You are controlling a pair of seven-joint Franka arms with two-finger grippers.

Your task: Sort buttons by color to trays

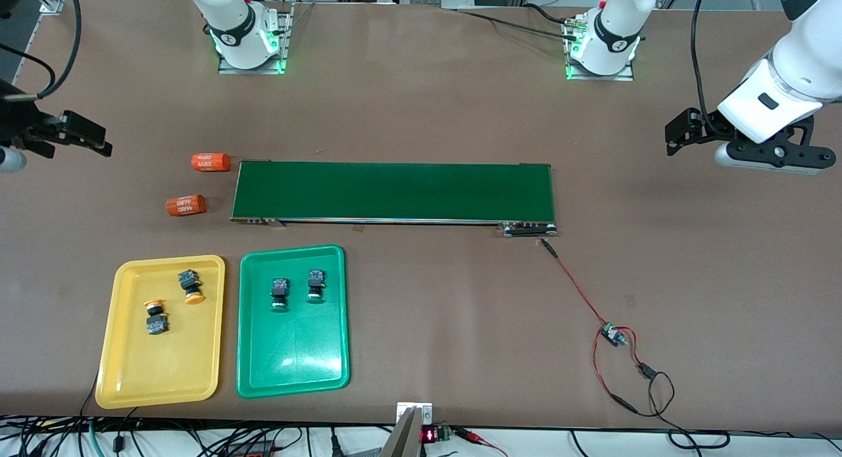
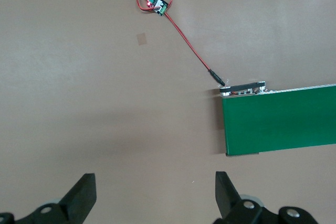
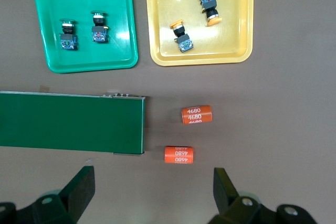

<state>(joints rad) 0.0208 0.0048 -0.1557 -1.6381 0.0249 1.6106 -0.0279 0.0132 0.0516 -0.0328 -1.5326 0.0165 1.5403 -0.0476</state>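
The desk (image 1: 421,115) is a matte brown sheet, smooth and plain. On it lie two shallow plastic trays with rounded corners and raised, glossy rims, side by side near the front camera's edge: the yellow tray (image 1: 131,378) at the right arm's end, the green tray (image 1: 293,371) just beside it at its 3 o'clock.

Four buttons, each a blocky black body with a round mushroom cap. Two yellow-orange ones lie tipped in the yellow tray: one button (image 1: 190,287) with its cap toward 6 o'clock, the other button (image 1: 155,316) at its 7 o'clock, cap toward 12. Two green-capped ones lie in the green tray, close and parallel, caps toward 6 o'clock: one green button (image 1: 279,293) and its twin (image 1: 316,285) at 3 o'clock.

At the trays' 12 o'clock runs a long, flat, dark-green conveyor belt (image 1: 395,191). Two orange cylinders printed "4680" lie off its end: one cylinder (image 1: 210,162), the other cylinder (image 1: 185,205). A red-and-black wire (image 1: 579,289) trails from the belt's other end.

The left gripper (image 2: 155,195) hangs over bare desk off the belt's end, fingers apart and empty. The right gripper (image 3: 152,192) hangs above the desk near the cylinders, fingers likewise spread, holding nothing.
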